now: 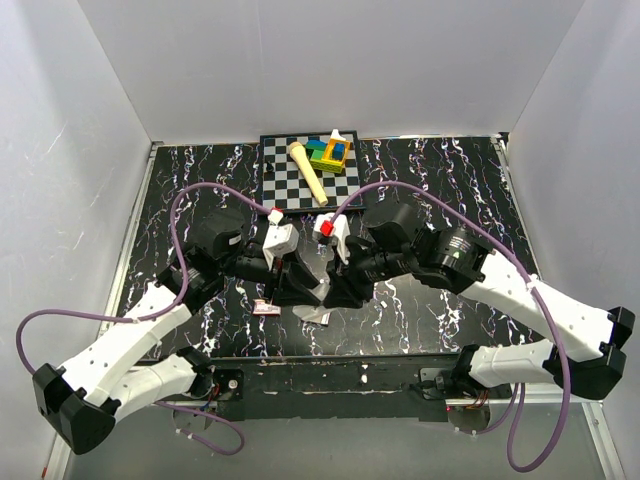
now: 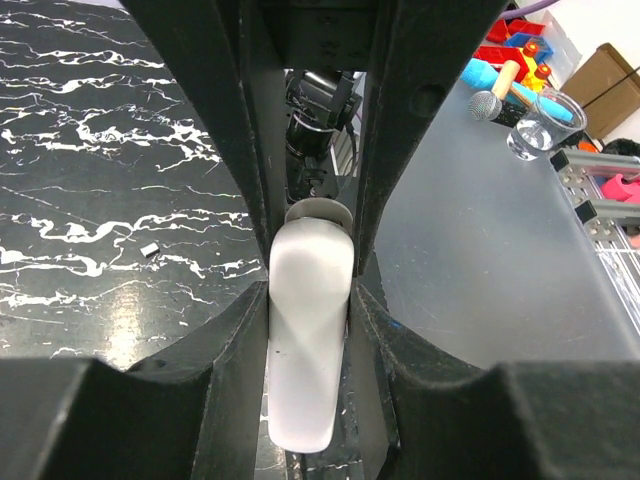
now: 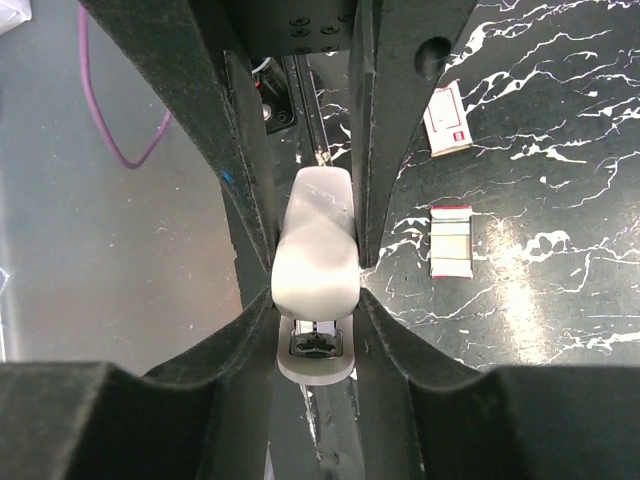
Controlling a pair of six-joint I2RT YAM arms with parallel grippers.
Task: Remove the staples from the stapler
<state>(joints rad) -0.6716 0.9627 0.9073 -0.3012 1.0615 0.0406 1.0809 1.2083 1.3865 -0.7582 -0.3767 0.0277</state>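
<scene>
A white stapler (image 2: 310,290) is above the middle of the table, held between both arms. My left gripper (image 2: 310,370) is shut on its smooth white body, one finger pressed against each side. My right gripper (image 3: 316,310) is shut on the stapler (image 3: 318,240) at its rounded head, with the base plate and anvil (image 3: 318,348) showing just under it. From above, the two grippers (image 1: 300,285) (image 1: 340,288) meet nose to nose, and only a white tip of the stapler (image 1: 318,316) shows. The staples are hidden from view.
A small red-and-white box (image 3: 450,118) and its striped tray (image 3: 451,240) lie on the black marbled table (image 1: 420,180), left of and under the grippers from above (image 1: 266,307). A chessboard (image 1: 290,185) with a wooden pin (image 1: 308,172) and coloured blocks (image 1: 330,152) sits at the back.
</scene>
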